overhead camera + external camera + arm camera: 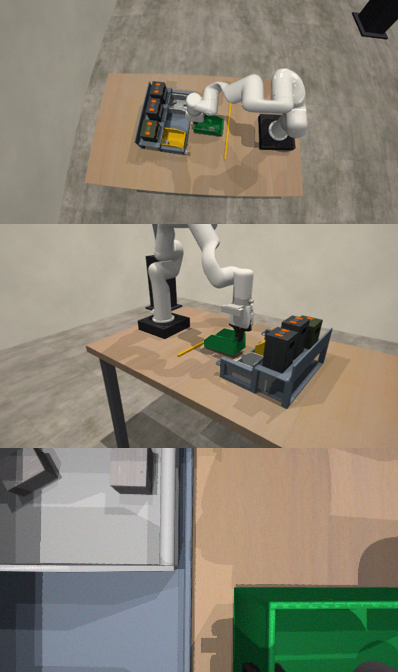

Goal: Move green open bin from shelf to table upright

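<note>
The green open bin (209, 126) (222, 343) (320, 628) is upright and off the shelf. It sits low over the table (124, 162) (155, 361), just right of the shelf's front edge, with grey parts showing inside it. My gripper (240, 336) points straight down and is shut on the bin's wall on the shelf side. In the top view my wrist hides the fingers. I cannot tell whether the bin touches the table.
The blue-grey shelf (140, 127) (311, 354) (186, 523) holds a yellow bin (174, 138) (260, 348), a grey bin (177, 101) (249, 358) (100, 523) and three dark boxes (153, 107) (281, 346). A yellow rod (227, 130) (189, 350) lies between the green bin and the arm's black base (276, 134) (163, 325).
</note>
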Controlling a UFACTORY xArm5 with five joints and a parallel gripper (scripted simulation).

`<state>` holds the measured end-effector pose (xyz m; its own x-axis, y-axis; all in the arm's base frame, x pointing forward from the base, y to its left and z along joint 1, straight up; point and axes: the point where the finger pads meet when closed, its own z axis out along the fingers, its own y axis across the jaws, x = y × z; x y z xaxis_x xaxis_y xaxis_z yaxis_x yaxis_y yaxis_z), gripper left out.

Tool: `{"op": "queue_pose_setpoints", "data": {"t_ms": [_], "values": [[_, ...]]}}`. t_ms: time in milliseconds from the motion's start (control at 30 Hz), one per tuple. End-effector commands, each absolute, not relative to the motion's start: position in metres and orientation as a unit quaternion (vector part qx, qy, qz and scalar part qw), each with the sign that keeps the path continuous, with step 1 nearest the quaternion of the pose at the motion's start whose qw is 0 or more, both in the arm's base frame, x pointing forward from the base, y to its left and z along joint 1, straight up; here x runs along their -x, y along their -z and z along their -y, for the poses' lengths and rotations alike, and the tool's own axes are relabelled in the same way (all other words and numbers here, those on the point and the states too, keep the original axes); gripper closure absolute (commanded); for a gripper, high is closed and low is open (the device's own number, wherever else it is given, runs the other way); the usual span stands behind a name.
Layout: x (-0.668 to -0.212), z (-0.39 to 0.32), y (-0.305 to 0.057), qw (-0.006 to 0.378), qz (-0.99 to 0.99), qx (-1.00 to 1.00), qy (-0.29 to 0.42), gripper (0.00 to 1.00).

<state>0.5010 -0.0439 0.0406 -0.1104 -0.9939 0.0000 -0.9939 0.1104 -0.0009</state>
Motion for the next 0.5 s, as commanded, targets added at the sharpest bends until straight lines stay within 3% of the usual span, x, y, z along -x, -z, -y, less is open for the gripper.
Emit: {"op": "queue_pose_setpoints", "data": {"t_ms": [0,467], "values": [[-0.5030,0.0441,-0.0406,0.000,-0.745,0.667,0.004,1.00],[-0.5030,0.0441,-0.0341,0.000,-0.745,0.667,0.004,1.00]]}}
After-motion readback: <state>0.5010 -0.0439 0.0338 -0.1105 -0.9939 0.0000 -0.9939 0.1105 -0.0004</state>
